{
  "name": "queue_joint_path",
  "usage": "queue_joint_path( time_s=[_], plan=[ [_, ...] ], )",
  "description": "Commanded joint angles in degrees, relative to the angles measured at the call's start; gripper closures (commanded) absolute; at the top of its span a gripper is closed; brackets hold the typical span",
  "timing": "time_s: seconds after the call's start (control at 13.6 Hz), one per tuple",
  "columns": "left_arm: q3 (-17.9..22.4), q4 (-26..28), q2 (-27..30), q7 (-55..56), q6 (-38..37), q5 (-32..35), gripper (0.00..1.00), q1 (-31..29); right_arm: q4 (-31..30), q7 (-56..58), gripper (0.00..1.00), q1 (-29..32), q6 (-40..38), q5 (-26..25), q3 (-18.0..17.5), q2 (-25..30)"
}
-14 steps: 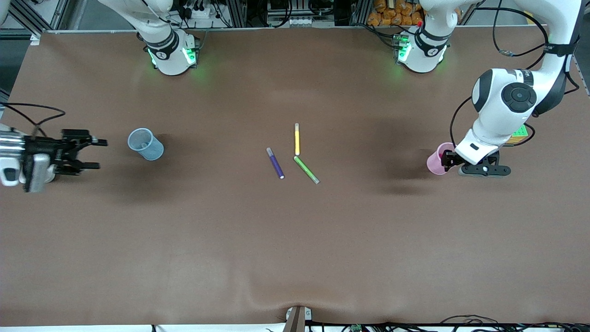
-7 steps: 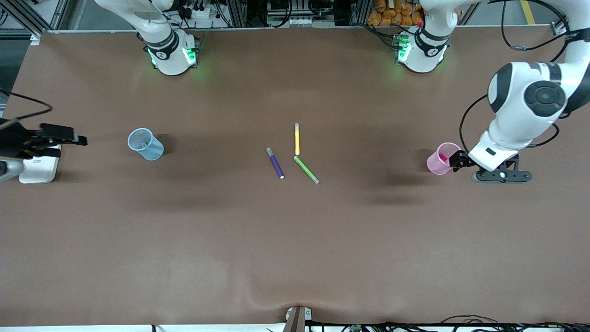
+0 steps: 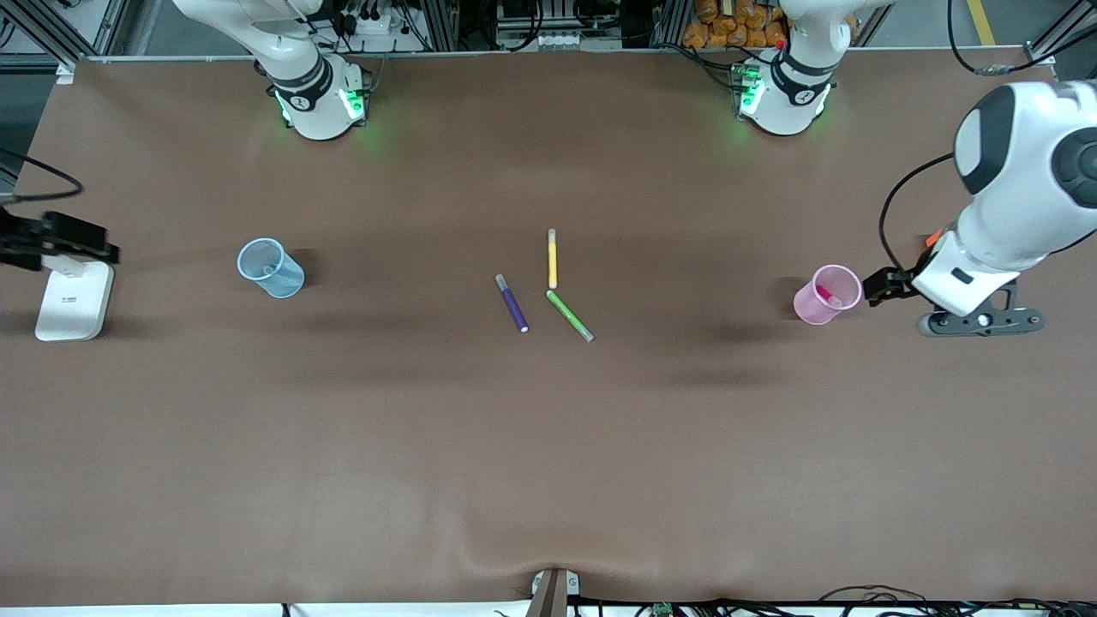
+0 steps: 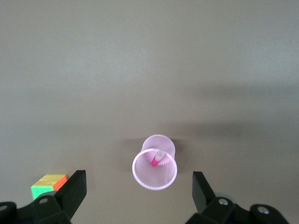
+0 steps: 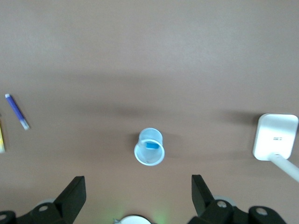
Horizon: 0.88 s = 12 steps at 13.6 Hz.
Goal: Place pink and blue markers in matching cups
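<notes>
The pink marker (image 4: 156, 160) stands in the pink cup (image 3: 825, 296), and the blue marker (image 5: 151, 145) lies in the blue cup (image 3: 270, 268). Both hands are wide and empty. The left hand (image 4: 139, 192) is above the pink cup, the right hand (image 5: 138, 195) above the blue one (at nine o'clock on the worktop (image 3: 548, 446)). The light cups might tip if an arm clips a rim.

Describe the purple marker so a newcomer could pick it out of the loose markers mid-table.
Look at the middle of the brown table, between the blue cup and the pink cup. Three markers lie there; the purple marker is the one toward the right arm's end, beside the green marker and yellow marker. It is the darkest of the three and touches neither.
</notes>
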<state>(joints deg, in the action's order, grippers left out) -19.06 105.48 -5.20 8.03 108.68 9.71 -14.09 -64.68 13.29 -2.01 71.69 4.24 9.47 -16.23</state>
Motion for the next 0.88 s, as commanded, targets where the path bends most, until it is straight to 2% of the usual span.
queue_joint_path(
  time_s=[0.0, 0.15, 0.22, 0.44, 0.52, 0.66, 0.81],
  plan=[
    [-0.4, -7.1, 0.3, -0.2, -8.3, -1.9, 0.0, -0.2, 0.6, 10.1, 0.0, 2.3, -0.2, 0.1, -0.5, 1.0],
    [-0.3, -11.6, 0.5, -0.2, -14.0, -5.5, 0.0, -0.7, 0.0, 7.7, 0.0, 2.4, -0.5, -0.2, -0.4, 2.1],
    [-0.3, -13.5, 0.5, 0.0, -17.1, -5.9, 0.0, -0.6, 0.0, 2.9, 0.0, 2.4, -0.5, 0.3, -0.6, 3.0],
    [-0.4, -15.7, 2.3, 0.0, -22.0, -5.8, 0.0, -0.5, -2.5, -10.3, 0.0, 2.0, -1.2, 0.5, -0.7, 6.0],
    [-0.5, -15.9, 3.3, 0.0, -23.6, -5.8, 0.0, -0.4, -4.6, -14.5, 0.0, 2.0, -1.1, 0.4, -0.9, 7.8],
    [-1.3, -15.4, 6.6, 0.4, -28.3, -5.9, 0.0, -0.1, -13.0, -19.2, 0.0, 1.9, 2.2, 0.5, -0.9, 13.1],
    [-2.4, -15.2, 7.9, 0.4, -28.6, -6.3, 0.0, -0.2, -21.8, -23.9, 0.0, 1.8, 7.3, 0.6, -0.9, 18.5]
  ],
)
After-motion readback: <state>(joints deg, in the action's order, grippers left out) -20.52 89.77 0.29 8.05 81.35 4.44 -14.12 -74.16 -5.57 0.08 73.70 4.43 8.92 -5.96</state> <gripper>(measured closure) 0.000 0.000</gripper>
